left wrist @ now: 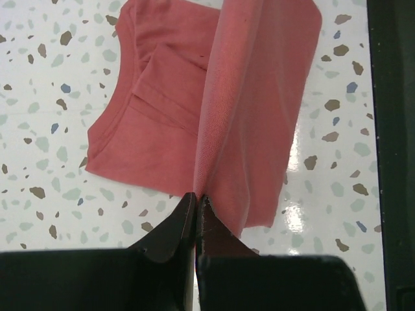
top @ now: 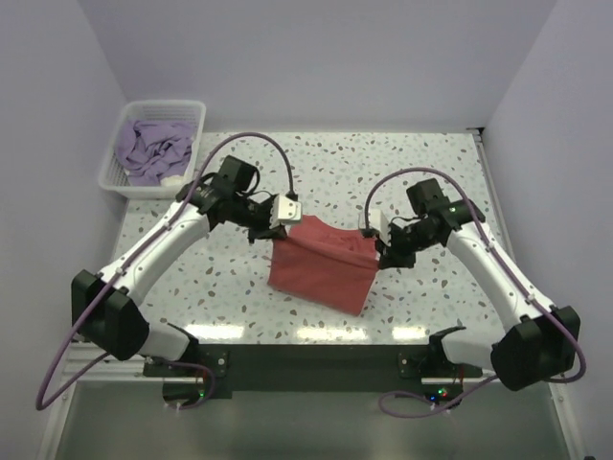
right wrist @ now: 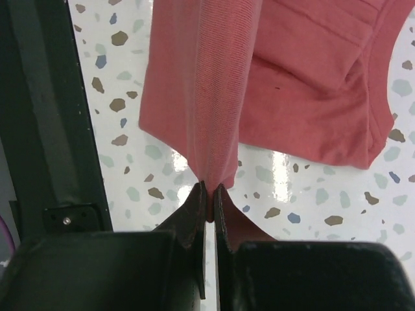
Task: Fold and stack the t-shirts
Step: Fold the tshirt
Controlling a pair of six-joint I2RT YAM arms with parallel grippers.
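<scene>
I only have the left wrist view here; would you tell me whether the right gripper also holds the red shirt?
Observer: Yes, the right gripper is shut on the other end of the red shirt, along its lifted edge.
Operator: Thank you. Where is the second shirt?
Observer: The purple shirt lies crumpled in the white basket at the far left corner of the table.

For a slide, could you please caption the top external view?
Left pincer and right pincer hold up a coral-red t-shirt; lavender t-shirt in white basket.
</scene>
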